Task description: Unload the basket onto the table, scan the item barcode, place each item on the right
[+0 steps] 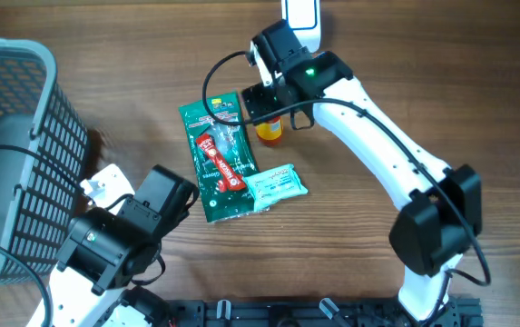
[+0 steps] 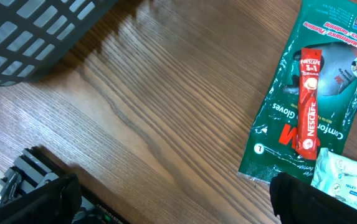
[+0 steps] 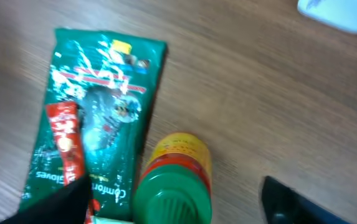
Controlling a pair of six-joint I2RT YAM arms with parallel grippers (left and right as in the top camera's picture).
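A green glove packet (image 1: 212, 198) is laid at mid-table, with a red coffee stick (image 1: 220, 163) on top of it and a tissue pack (image 1: 276, 184) touching its lower corner. A dark basket (image 1: 24, 154) is seen at the left edge. The small green-capped bottle (image 1: 269, 132) is found just beside the packet, near the white scanner (image 1: 300, 14). The right gripper (image 3: 175, 205) is held over it, jaws apart on either side. The left gripper (image 2: 175, 202) is spread wide over the bare wooden table (image 1: 105, 54)
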